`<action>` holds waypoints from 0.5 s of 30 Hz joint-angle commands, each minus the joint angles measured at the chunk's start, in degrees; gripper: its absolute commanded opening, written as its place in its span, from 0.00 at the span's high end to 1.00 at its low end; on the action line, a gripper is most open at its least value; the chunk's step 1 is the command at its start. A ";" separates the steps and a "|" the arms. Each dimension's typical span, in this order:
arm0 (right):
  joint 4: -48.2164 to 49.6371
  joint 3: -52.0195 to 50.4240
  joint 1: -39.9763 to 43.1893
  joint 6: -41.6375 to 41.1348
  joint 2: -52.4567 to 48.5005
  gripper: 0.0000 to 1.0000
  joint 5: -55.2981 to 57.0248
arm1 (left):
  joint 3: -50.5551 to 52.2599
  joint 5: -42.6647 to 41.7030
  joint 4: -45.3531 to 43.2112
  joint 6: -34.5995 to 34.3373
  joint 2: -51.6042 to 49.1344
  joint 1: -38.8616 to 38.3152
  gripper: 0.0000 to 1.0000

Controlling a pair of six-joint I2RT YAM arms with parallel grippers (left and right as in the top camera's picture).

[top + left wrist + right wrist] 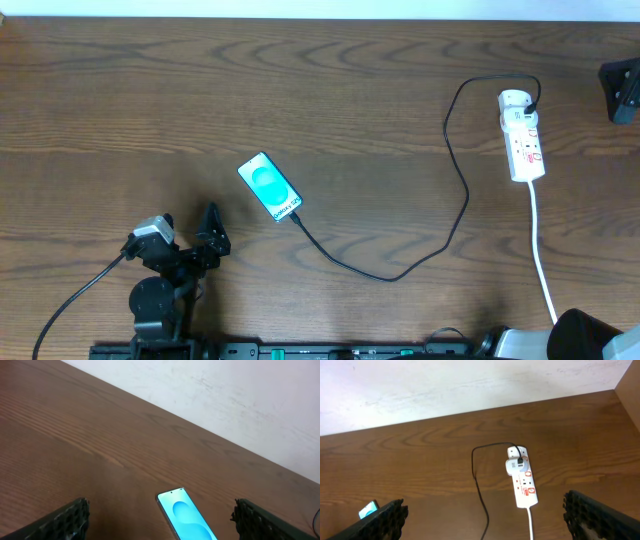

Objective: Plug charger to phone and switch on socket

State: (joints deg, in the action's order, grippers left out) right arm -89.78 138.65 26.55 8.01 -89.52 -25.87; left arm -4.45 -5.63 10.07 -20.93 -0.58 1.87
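Note:
The phone (270, 187) lies flat on the wooden table, left of centre, with its teal screen up. The black charger cable (440, 245) runs from the phone's near-right end in a long loop to a black plug in the white power strip (524, 140) at the right. The cable tip looks seated in the phone. My left gripper (161, 507) is open and empty, and the phone (187, 515) lies just ahead of it between the jaws. My right gripper (484, 505) is open and empty, well short of the power strip (522, 482) and above the cable (479, 480).
The power strip's white cord (540, 250) runs toward the front right, where the right arm's base (590, 335) sits. A black finger of my right gripper shows at the right edge. The left arm (195, 240) is at the front left, and a pale wall runs along the table's far edge.

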 commanded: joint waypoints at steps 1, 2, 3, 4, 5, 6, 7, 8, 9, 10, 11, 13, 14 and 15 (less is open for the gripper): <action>0.00 0.04 -0.61 0.66 0.72 0.01 0.11 | 0.90 0.15 1.62 0.76 0.35 0.35 0.08; 0.00 0.04 -0.61 0.66 0.74 0.01 0.09 | 0.90 0.15 1.62 0.76 0.35 0.35 0.08; 0.00 0.04 -0.61 0.66 0.74 0.01 0.11 | 0.90 0.15 1.62 0.76 0.35 0.35 0.07; 0.15 0.04 -0.61 0.72 0.76 0.01 0.55 | 0.90 0.15 1.62 0.76 0.35 0.35 0.08; 0.26 0.04 -0.61 0.68 0.79 0.01 1.49 | 0.90 0.15 1.62 0.76 0.35 0.35 0.08; 0.15 -0.02 -0.63 0.68 0.83 0.01 2.03 | 0.90 0.15 1.62 0.76 0.35 0.35 0.07; 0.20 -0.35 -0.68 0.79 1.16 0.01 2.01 | 0.90 0.15 1.62 0.76 0.35 0.35 0.07; 0.72 -1.25 -0.83 0.90 1.68 0.01 1.99 | 0.90 0.15 1.62 0.76 0.35 0.35 0.08; 2.69 -3.61 -1.29 0.87 2.89 0.01 1.99 | 0.90 0.13 1.62 0.76 0.35 0.35 0.08; 4.22 -5.31 -1.66 0.90 3.67 0.01 1.99 | 0.90 0.13 1.62 0.76 0.35 0.35 0.08; 7.13 -8.63 -2.40 0.90 5.18 0.01 1.99 | 0.90 0.15 1.62 0.76 0.35 0.35 0.08; 14.71 -17.25 -4.31 0.90 8.98 0.01 1.99 | 0.90 0.15 1.62 0.76 0.35 0.35 0.08; 17.92 -20.92 -5.09 0.87 10.69 0.01 1.99 | 0.90 0.15 1.62 0.76 0.35 0.35 0.07; 21.40 -24.96 -5.95 0.87 12.57 0.01 1.99 | 0.90 0.13 1.62 0.76 0.35 0.35 0.08</action>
State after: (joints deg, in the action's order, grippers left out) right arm -72.18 121.58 22.92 8.23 -81.32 -23.97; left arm -4.47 -5.63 10.11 -20.91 -0.58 1.87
